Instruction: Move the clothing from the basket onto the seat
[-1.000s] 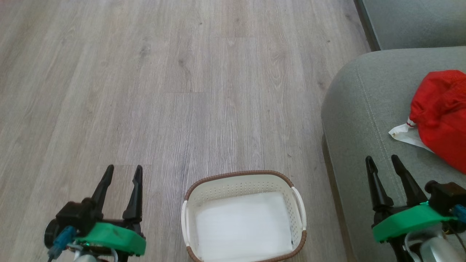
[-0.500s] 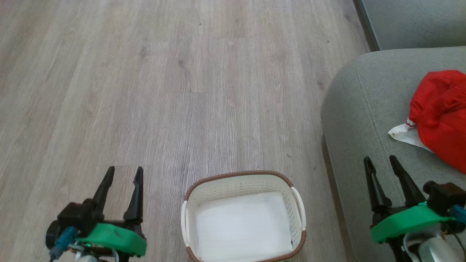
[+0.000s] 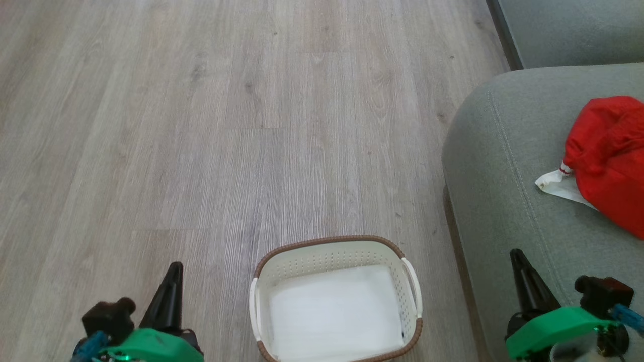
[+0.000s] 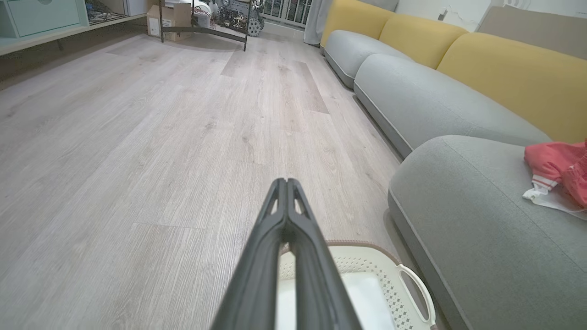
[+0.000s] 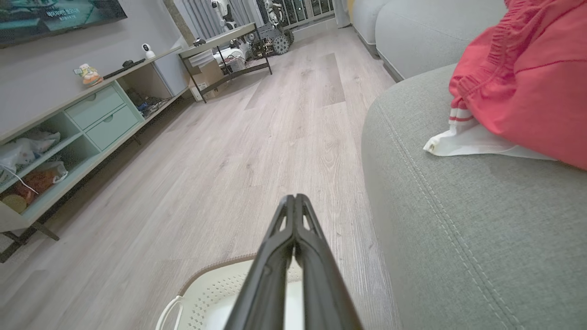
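Clothing (image 3: 610, 163): bright red fabric in a crumpled heap with a white panel and a red-and-white striped trim at its near edge, lying on the seat (image 3: 503, 171) and well apart from the basket (image 3: 329, 254). The heap runs off the right edge of the head view, so the number of garments cannot be told. Seat: large grey-green upholstered sofa cushion with a rounded corner and a stitched seam line, standing to the right of the basket. Basket: small cream-white perforated plastic tub with a brown woven-look rim and white side handles, upright on the floor (image 3: 241, 125) just beside the front of the seat, its flat white bottom showing. Floor: pale grey wood-look planks. Left gripper (image 3: 174, 269): low at the lower left of the head view, to the left of the basket, over the floor; its two dark fingers are pressed together tip to tip and hold nothing. Right gripper (image 3: 516, 255): at the lower right of the head view, over the front part of the seat, near the clothing but apart from it; fingers likewise pressed together and holding nothing. Further sofa sections (image 4: 426, 101): grey, in a row beyond the seat, with yellow back cushions (image 4: 504, 68). Shelf unit (image 5: 87, 119): pale green with drawers, along the wall across the floor from the sofa.
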You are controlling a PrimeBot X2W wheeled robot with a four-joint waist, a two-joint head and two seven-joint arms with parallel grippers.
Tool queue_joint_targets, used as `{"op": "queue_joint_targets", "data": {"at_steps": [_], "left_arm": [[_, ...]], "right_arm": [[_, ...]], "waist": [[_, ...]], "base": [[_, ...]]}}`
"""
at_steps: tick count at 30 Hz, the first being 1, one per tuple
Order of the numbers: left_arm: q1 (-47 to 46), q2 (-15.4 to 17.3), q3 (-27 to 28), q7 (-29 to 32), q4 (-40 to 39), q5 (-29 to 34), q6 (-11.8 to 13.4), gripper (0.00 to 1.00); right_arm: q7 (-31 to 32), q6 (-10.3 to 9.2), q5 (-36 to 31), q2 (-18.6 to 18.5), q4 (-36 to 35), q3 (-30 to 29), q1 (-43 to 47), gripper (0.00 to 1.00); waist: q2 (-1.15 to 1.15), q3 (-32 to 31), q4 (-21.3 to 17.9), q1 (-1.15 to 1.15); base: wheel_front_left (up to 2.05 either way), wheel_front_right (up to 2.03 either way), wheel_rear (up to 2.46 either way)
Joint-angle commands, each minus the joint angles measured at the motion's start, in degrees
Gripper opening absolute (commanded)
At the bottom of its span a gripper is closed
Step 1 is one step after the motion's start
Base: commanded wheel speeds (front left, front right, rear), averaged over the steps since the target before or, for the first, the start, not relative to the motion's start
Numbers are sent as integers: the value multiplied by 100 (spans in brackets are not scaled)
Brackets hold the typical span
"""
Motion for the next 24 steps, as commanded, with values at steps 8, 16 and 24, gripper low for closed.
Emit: {"op": "queue_joint_targets", "data": {"at_steps": [8, 16, 24], "left_arm": [[-315, -10, 151, 144, -182, -620, -6, 0], [-370, -23, 223, 274, -177, -1129, -8, 0], [-425, -37, 297, 406, -171, -1637, -11, 0]], "right_arm": [[160, 0, 526, 9, -195, -147, -265, 0], [288, 0, 954, 67, -198, -222, -313, 0], [417, -1, 1382, 125, -202, -298, -361, 0]], "waist": [[0, 6, -11, 0], [0, 12, -22, 0], [0, 18, -32, 0]], "base": [[0, 0, 0], [0, 0, 0], [0, 0, 0]]}}
